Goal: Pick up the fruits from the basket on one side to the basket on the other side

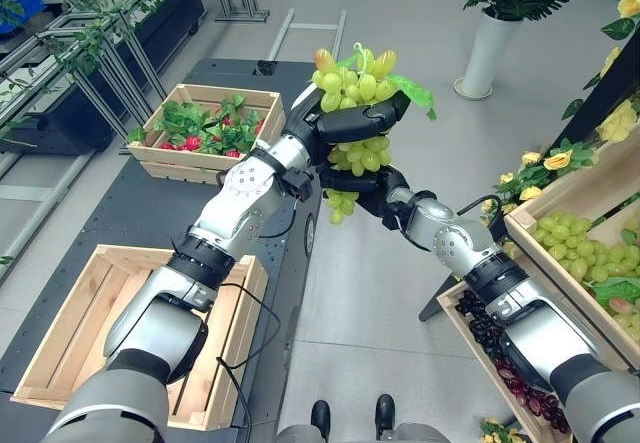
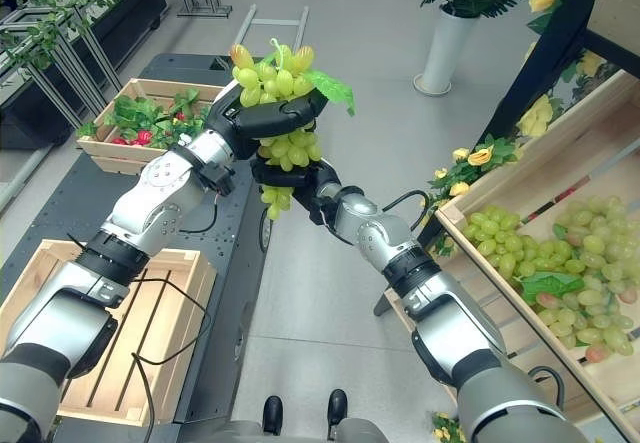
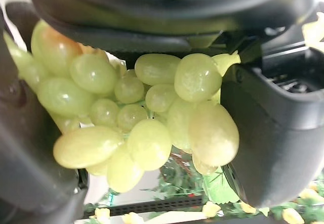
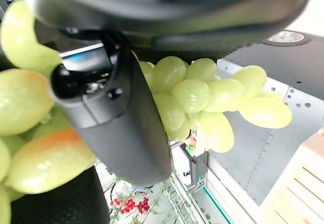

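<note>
A bunch of green grapes (image 1: 355,83) with a plastic leaf hangs in mid-air between the two sides, above the floor. My left hand (image 1: 355,121) has its fingers curled round the middle of the bunch. My right hand (image 1: 362,185) grips the bunch's lower part from underneath. The left wrist view shows the grapes (image 3: 142,118) pressed between thumb and fingers. In the right wrist view the grapes (image 4: 202,97) bulge out past a dark finger. An empty wooden crate (image 1: 120,253) lies on the dark table at my lower left. On my right a wooden crate (image 1: 560,278) holds more green grapes.
A second crate (image 1: 225,90) with green leaves and red fruit sits at the far end of the dark table (image 1: 120,203). Dark grapes (image 1: 495,348) fill a lower crate on the right. A white planter (image 1: 487,53) stands on the floor behind. Open floor lies between table and shelves.
</note>
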Tool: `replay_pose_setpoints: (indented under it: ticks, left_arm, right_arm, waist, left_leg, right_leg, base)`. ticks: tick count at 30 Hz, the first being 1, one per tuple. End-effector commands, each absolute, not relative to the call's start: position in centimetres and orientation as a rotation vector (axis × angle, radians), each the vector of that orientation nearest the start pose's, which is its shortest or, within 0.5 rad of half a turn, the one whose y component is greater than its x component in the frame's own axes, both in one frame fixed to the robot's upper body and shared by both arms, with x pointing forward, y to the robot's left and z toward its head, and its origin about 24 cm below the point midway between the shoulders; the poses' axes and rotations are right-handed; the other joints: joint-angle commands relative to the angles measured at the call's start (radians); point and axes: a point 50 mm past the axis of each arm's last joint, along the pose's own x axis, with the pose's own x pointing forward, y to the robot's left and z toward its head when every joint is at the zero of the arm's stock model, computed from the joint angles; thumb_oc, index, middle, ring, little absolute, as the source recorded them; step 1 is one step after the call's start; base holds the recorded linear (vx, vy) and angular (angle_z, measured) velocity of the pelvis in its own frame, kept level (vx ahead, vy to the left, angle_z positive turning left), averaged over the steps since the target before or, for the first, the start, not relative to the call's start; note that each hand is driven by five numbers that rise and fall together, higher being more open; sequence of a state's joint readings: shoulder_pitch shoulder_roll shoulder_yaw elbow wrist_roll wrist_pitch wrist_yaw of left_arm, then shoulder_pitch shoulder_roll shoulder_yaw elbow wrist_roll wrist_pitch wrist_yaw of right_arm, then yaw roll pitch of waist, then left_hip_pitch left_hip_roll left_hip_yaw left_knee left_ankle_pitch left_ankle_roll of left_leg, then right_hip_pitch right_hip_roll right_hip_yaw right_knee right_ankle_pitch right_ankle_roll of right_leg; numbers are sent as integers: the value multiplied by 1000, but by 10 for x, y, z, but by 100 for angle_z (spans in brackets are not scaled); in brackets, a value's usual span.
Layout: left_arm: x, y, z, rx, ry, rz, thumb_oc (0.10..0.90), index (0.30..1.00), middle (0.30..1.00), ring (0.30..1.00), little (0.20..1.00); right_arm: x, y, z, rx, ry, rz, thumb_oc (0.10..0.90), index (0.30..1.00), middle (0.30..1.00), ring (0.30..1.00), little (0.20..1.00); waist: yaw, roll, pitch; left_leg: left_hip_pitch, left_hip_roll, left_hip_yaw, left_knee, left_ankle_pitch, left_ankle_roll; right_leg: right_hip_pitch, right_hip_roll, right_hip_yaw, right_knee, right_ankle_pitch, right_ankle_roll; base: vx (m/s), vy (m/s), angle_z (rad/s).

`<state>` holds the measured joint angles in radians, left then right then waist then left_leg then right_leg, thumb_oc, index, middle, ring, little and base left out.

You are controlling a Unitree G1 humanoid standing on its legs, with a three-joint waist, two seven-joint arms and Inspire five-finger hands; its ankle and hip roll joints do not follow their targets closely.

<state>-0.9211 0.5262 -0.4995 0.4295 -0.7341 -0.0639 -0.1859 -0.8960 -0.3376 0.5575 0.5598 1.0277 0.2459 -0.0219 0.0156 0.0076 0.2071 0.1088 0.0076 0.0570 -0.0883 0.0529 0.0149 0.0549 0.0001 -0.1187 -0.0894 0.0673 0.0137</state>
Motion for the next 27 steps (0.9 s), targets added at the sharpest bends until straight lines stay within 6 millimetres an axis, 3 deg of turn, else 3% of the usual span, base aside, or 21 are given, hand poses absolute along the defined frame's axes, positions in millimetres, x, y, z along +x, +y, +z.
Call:
replay_pose_setpoints:
  ticks: [1, 2, 7, 12, 18, 27]
  left_arm:
    - [389, 129, 214, 136, -353, -433, 667, 700, 700, 700, 700]
    - [390, 130, 213, 158, -348, -420, 800, 900, 900, 900, 900]
    - [393, 140, 213, 385, -351, -354, 800, 900, 900, 900, 900]
    - [392, 140, 212, 441, -349, -361, 800, 900, 900, 900, 900]
    - [389, 142, 216, 423, -385, -389, 800, 900, 900, 900, 900]
    - [375, 140, 243, 260, -548, -499, 800, 900, 900, 900, 900]
  right_arm:
    - [387, -61, 184, 404, -24, 489, 400, 300, 300, 300, 300]
    - [387, -60, 184, 404, -23, 487, 400, 300, 300, 300, 300]
    - [388, -65, 182, 404, -13, 472, 400, 300, 300, 300, 300]
    - [389, -70, 179, 405, -10, 461, 400, 300, 300, 300, 300]
    - [389, -78, 174, 404, 1, 445, 400, 300, 300, 300, 300]
    - [390, -89, 164, 403, 30, 425, 400, 300, 300, 300, 300]
  waist:
    - [6, -9, -239]
    - [6, -8, -238]
    - [5, -8, -235]
    - [4, -6, -234]
    - [6, -7, -234]
    - [12, -11, -238]
  left_leg:
    - [-16, -44, -12, 1, -72, 5]
    - [-16, -44, -12, 1, -72, 5]
    - [-17, -43, -10, 1, -72, 5]
    - [-18, -42, -9, 1, -72, 5]
    - [-16, -41, -10, 1, -72, 3]
    - [-13, -40, -13, 1, -74, 3]
  right_leg:
    - [25, -25, -4, 2, -38, 10]
    - [25, -25, -4, 2, -38, 10]
    - [25, -24, -5, 2, -39, 11]
    - [25, -25, -3, 2, -38, 13]
    - [27, -25, -4, 2, -37, 14]
    - [31, -25, -6, 2, -39, 12]
  base:
    - [0, 0, 0]
    - [0, 0, 0]
    - [0, 0, 0]
    - [0, 0, 0]
    - [0, 0, 0]
    - [0, 0, 0]
